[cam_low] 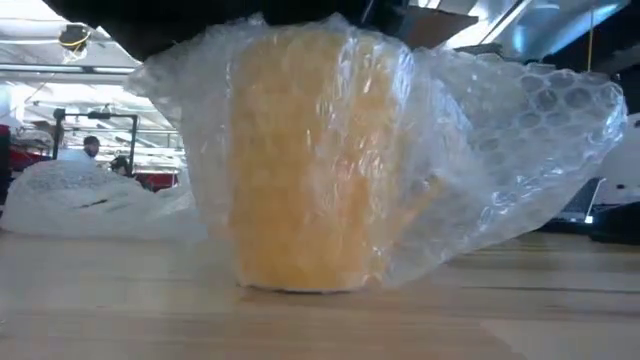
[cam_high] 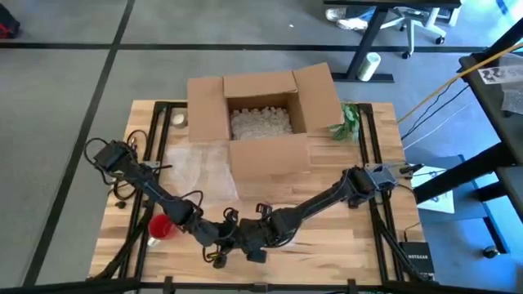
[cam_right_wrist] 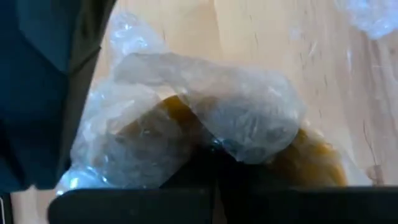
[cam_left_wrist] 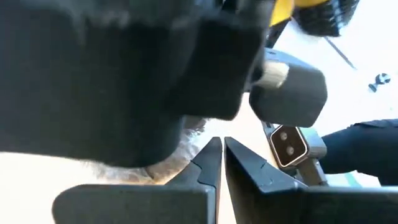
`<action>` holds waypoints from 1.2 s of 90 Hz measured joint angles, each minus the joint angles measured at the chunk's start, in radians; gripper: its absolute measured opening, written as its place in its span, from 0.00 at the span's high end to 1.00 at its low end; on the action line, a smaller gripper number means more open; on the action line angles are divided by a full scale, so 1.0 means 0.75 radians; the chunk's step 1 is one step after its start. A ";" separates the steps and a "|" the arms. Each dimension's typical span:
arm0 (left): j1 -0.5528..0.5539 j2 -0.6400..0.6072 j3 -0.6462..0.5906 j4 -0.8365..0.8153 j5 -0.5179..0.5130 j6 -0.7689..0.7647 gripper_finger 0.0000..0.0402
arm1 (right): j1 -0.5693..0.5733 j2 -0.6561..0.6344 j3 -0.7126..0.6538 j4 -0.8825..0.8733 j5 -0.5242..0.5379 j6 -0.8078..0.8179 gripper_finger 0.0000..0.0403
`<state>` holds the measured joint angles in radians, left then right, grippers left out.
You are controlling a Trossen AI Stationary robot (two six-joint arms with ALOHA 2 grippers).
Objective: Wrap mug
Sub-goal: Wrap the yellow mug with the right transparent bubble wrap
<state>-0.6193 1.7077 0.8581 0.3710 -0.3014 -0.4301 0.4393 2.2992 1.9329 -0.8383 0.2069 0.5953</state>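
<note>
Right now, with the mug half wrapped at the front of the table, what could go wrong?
1. The clear bubble wrap hangs loose and billowing off one side of the yellow mug, so it could spring open.
2. Both grippers crowd together over the mug near the wooden table's front edge; they might collide or tip it.
3. The red cup beside the left arm could get knocked.

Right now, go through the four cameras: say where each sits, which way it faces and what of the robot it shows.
High view: above the table, looking straight down; shows both arms meeting near the front edge, the left tool, the right tool and the cardboard box.
Low view: at tabletop height, looking level at the yellow mug in bubble wrap; dark parts of a gripper visible at the top edge.
Left wrist view: on the left arm, looking past its closed fingers.
Right wrist view: on the right arm, looking closely at the mug.
Low and right wrist views share the wrapped mug.
</note>
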 joint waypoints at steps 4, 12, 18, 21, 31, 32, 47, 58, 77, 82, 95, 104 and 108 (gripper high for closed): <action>0.002 0.000 0.000 -0.003 -0.003 0.002 1.00 | 0.000 -0.015 -0.002 -0.005 0.035 0.002 1.00; 0.002 -0.001 0.000 -0.018 -0.054 0.015 1.00 | -0.003 -0.058 -0.006 -0.033 0.072 0.000 1.00; 0.005 -0.006 0.002 -0.042 -0.071 0.013 1.00 | 0.001 -0.096 -0.006 -0.040 0.082 0.008 1.00; 0.008 -0.003 0.002 -0.054 -0.067 0.011 1.00 | 0.006 -0.117 -0.003 -0.046 0.085 0.020 1.00; 0.018 0.001 0.000 -0.068 -0.063 0.014 1.00 | 0.023 -0.176 0.005 -0.102 0.108 0.064 1.00; 0.020 0.001 0.000 -0.066 -0.065 0.016 1.00 | 0.024 -0.178 0.005 -0.105 0.109 0.067 1.00; 0.040 0.001 0.000 -0.066 -0.068 0.019 1.00 | 0.060 -0.232 0.002 -0.226 0.108 0.148 1.00; 0.045 0.001 0.000 -0.065 -0.068 0.030 1.00 | 0.107 -0.269 0.006 -0.456 0.166 0.305 1.00; 0.062 0.001 0.000 -0.051 -0.069 0.036 1.00 | 0.211 -0.273 -0.031 -0.639 0.182 0.524 1.00; 0.062 0.001 0.000 -0.041 -0.068 0.036 1.00 | 0.233 -0.273 -0.091 -0.614 0.175 0.573 1.00; 0.061 -0.015 -0.001 -0.012 -0.057 0.055 1.00 | 0.272 -0.270 -0.267 -0.534 0.163 0.738 1.00; 0.060 -0.053 -0.001 -0.012 -0.057 0.071 1.00 | 0.292 -0.268 -0.386 -0.374 0.220 0.791 1.00; 0.060 -0.071 -0.001 -0.016 -0.057 0.080 1.00 | 0.297 -0.268 -0.418 -0.304 0.283 0.804 1.00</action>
<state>-0.5743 1.6545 0.8577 0.3590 -0.3443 -0.3701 0.6617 2.0983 1.6195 -1.0666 0.4191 1.1982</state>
